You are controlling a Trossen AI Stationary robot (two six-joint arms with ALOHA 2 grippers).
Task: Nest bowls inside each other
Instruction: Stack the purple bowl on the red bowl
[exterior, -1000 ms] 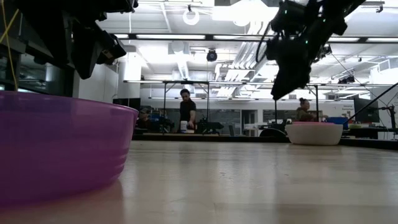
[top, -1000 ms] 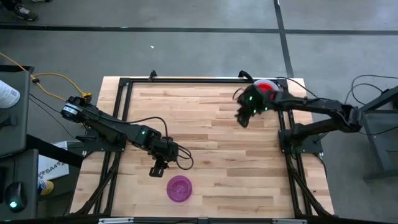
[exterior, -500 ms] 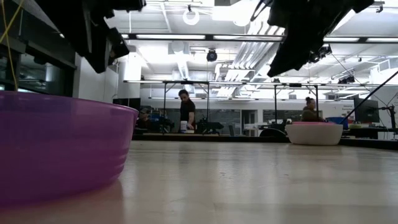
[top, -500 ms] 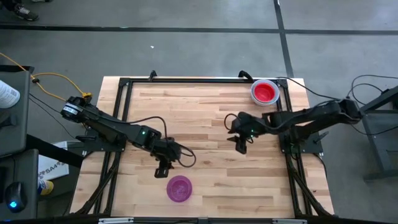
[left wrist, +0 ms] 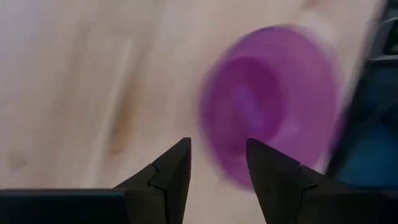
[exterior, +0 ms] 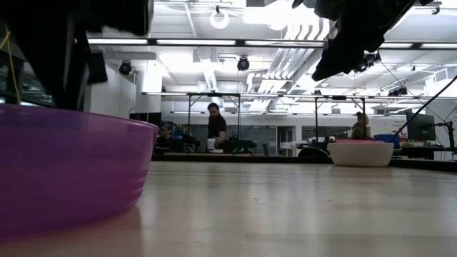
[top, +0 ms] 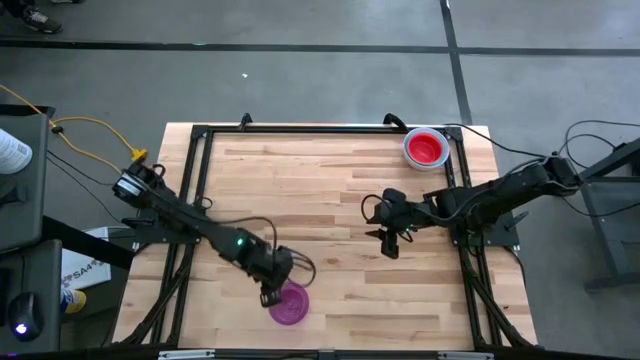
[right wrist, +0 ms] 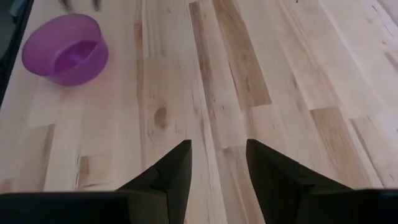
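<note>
A purple bowl [top: 289, 303] stands upright on its base near the table's near edge, left of the middle; it also shows in the low view [exterior: 64, 171] and both wrist views [left wrist: 267, 106] [right wrist: 65, 50]. My left gripper [top: 270, 294] [left wrist: 217, 152] hovers open just over the bowl's left rim and touches nothing. At the far right corner a red bowl [top: 426, 148] sits inside a white bowl [exterior: 360, 153]. My right gripper [top: 388, 246] [right wrist: 217, 149] hangs open over bare wood right of the table's middle, pointing slantwise down toward the purple bowl.
A black metal frame [top: 200, 180] runs along the table's left, far and right edges. Bare wooden tabletop [top: 320, 200] lies between the two bowl spots. People stand in the room beyond the table [exterior: 216, 127].
My left gripper has gone toward the near edge and down to the purple bowl, rolling about its own line. My right gripper has swung away from the red bowl at the far right toward the table's middle and near side. Both have stayed open; the bowls have not moved.
</note>
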